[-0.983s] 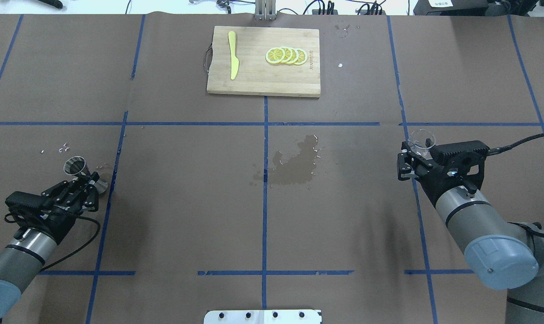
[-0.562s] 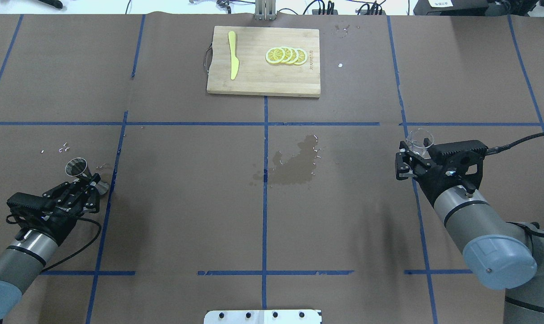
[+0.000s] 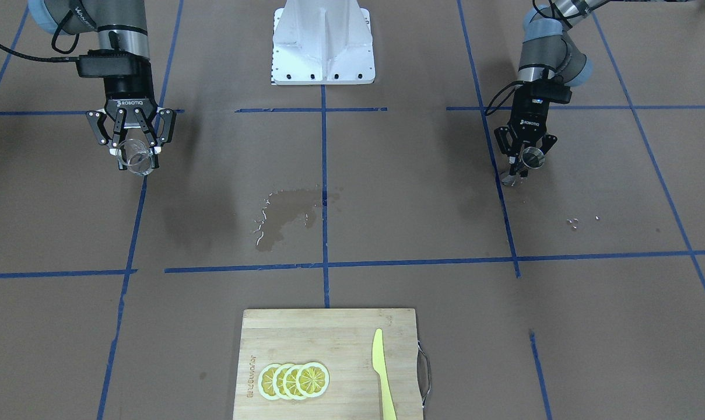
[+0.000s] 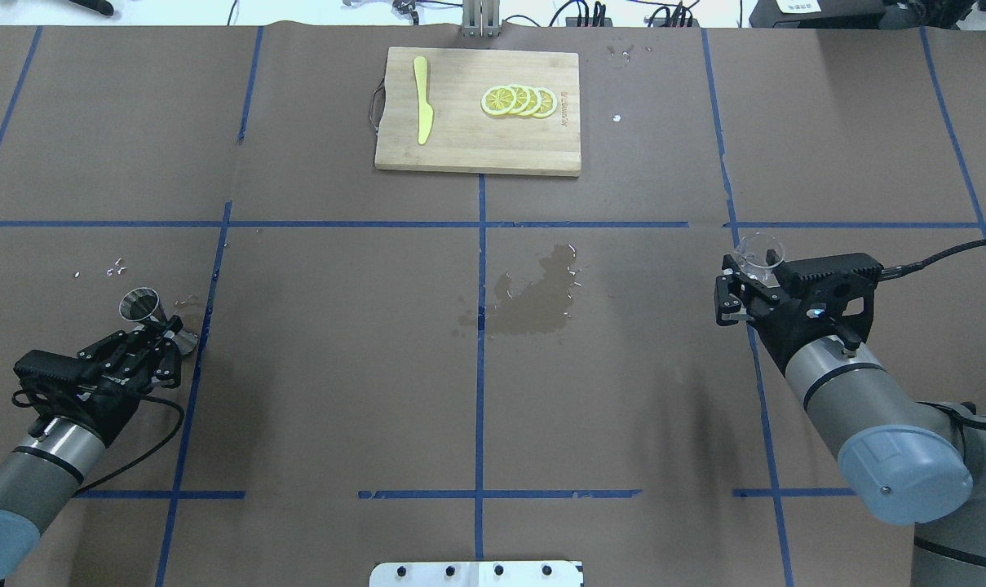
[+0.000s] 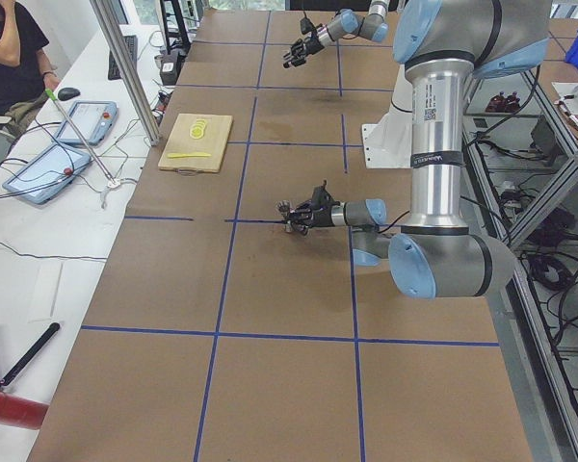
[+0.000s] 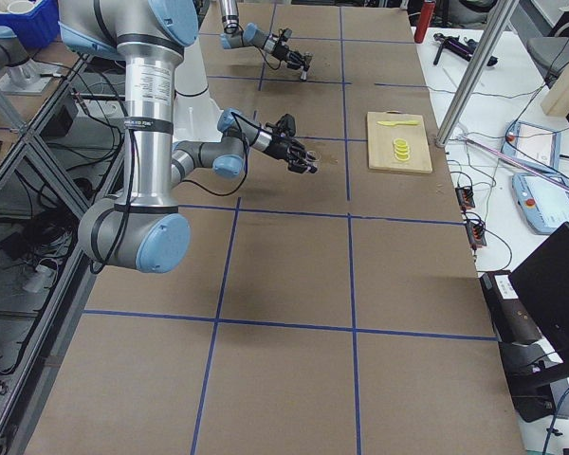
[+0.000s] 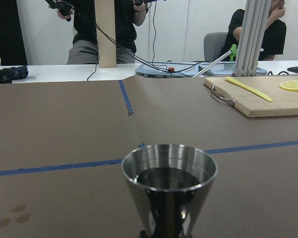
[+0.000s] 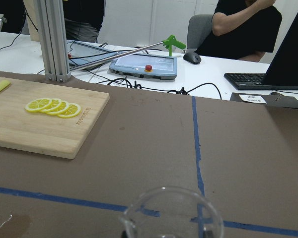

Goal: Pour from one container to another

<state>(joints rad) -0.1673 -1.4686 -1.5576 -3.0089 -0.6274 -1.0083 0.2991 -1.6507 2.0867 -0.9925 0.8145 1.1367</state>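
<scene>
Left gripper (image 4: 165, 328): clamped on the jigger (image 4: 140, 304) at its waist, upper cone projecting beyond the jaws. Only the wrist view showed dark, glossy contents. Right gripper (image 3: 135, 153), marked ROBOTIQ: grasped the glass cup (image 3: 137, 161) between its jaws. Both had barely shifted since the earlier frames.

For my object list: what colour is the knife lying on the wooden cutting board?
The knife is pale yellow; it shows best in the overhead exterior view.
</scene>
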